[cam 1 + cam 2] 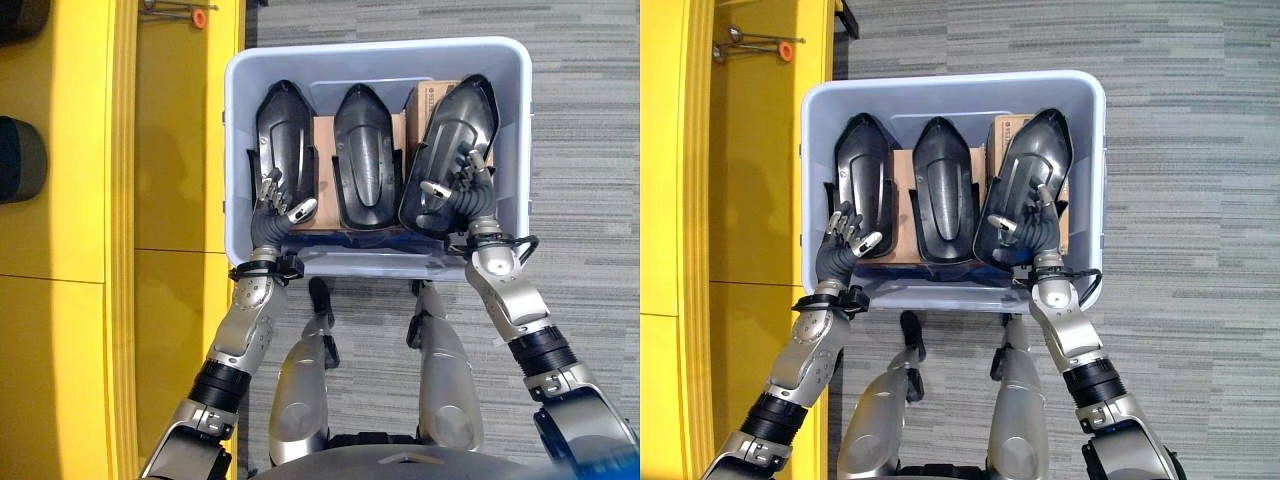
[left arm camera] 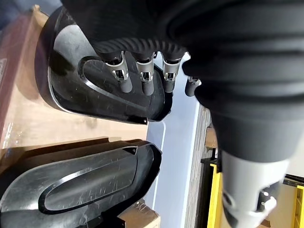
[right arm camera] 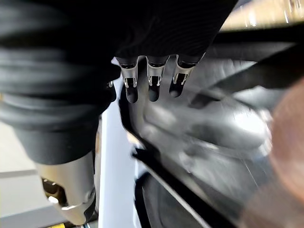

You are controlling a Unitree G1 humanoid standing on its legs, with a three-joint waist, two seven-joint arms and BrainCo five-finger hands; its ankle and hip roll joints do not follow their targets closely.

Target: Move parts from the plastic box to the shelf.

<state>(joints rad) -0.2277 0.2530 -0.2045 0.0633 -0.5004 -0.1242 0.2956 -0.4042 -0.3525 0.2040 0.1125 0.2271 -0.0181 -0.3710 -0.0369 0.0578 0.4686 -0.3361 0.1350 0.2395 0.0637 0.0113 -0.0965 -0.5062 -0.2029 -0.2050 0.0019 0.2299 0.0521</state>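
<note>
The yellow shelf (image 1: 170, 150) is the biggest thing in sight; it runs along the robot's left of the plastic box (image 1: 515, 130), its edge just beside the box's left wall. On the shelf, level with the box's far left corner, lie metal rods with an orange cap (image 1: 199, 18), and two dark rounded things (image 1: 20, 160) sit further out from the box. The box, pale blue-grey, stands on grey striped carpet (image 1: 590, 150) that spreads beyond its far and right walls.

Inside the box three black moulded parts lie side by side over brown cardboard (image 1: 322, 150), narrow ends towards the far wall. The left part (image 1: 285, 130) lies against the box's left wall, the middle part (image 1: 366, 150) in the centre, and the right part (image 1: 455, 140) by the right wall, tilted, with its near end raised and its edge overlapping the cardboard beside the middle part.

The right hand (image 1: 455, 195), reaching over the box's near wall, has its fingers open at the near end of the right part. The left hand (image 1: 280, 205), also over the near wall, hovers above the near end of the left part with fingers loosely bent, not touching it.
</note>
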